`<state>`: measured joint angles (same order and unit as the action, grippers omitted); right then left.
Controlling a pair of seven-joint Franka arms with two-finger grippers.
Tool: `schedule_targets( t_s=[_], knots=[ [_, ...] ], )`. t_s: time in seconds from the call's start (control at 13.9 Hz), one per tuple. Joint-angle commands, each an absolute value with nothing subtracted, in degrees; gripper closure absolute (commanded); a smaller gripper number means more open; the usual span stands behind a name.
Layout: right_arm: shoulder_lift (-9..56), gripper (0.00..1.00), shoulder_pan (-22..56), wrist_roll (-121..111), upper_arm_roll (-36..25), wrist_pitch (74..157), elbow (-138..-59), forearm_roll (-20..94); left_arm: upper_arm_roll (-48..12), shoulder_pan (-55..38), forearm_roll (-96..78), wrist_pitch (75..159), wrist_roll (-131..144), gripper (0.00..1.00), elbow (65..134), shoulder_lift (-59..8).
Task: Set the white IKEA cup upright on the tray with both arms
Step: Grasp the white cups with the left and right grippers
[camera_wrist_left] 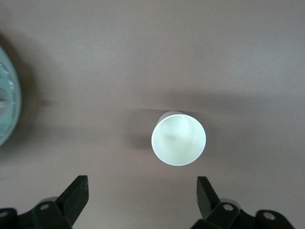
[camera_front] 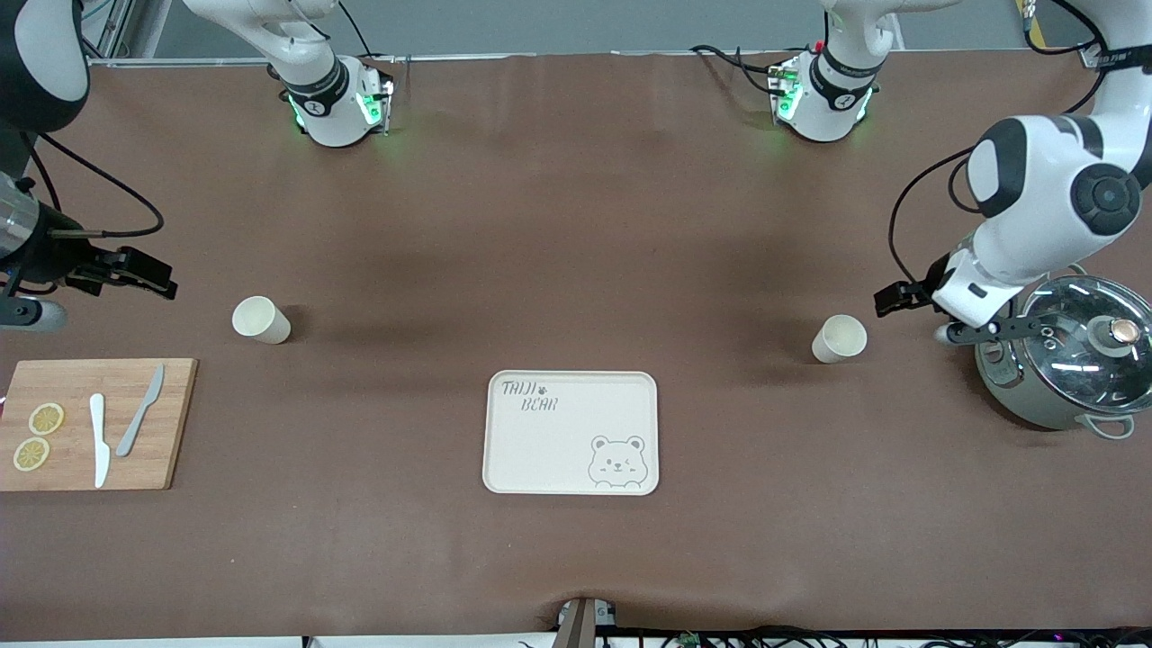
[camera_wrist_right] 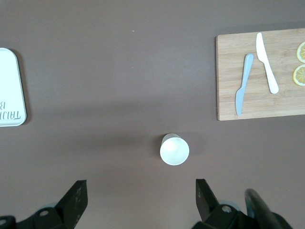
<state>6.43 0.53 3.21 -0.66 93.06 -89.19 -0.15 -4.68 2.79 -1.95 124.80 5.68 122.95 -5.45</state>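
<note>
Brown table (camera_front: 576,225) | cream tray (camera_front: 540,441) empty | left pincer (camera_wrist_left: 143,198) wide | right pincer (camera_wrist_right: 141,200) wide

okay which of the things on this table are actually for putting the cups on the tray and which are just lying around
For the job:
- cup toward the right arm's end
- cup toward the left arm's end
- tray
- left gripper, jaws open
- right gripper, jaws open

Lying about:
- cutting board
- two knives
- lemon slices
- lidded pot

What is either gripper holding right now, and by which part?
Nothing. The left gripper hangs open over one cup; the right gripper hangs open over the other cup.
</note>
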Motion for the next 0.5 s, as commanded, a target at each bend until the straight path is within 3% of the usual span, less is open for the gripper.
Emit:
schedule_targets(
  t_s=[0.0, 0.43],
  knots=[
    [10.7, 0.0, 1.1, 3.8, -0.9, 92.9, -88.1, 0.4, -5.1, 2.5, -3.4, 126.4, 5.8, 0.06, 122.6, -8.6],
    [14.2, 0.0, -1.4, 3.3, -1.1, 91.9, -88.7, 0.7, -5.4, 2.4, -3.4, 134.8, 5.8, 0.15, 123.0, -15.9]
  ],
)
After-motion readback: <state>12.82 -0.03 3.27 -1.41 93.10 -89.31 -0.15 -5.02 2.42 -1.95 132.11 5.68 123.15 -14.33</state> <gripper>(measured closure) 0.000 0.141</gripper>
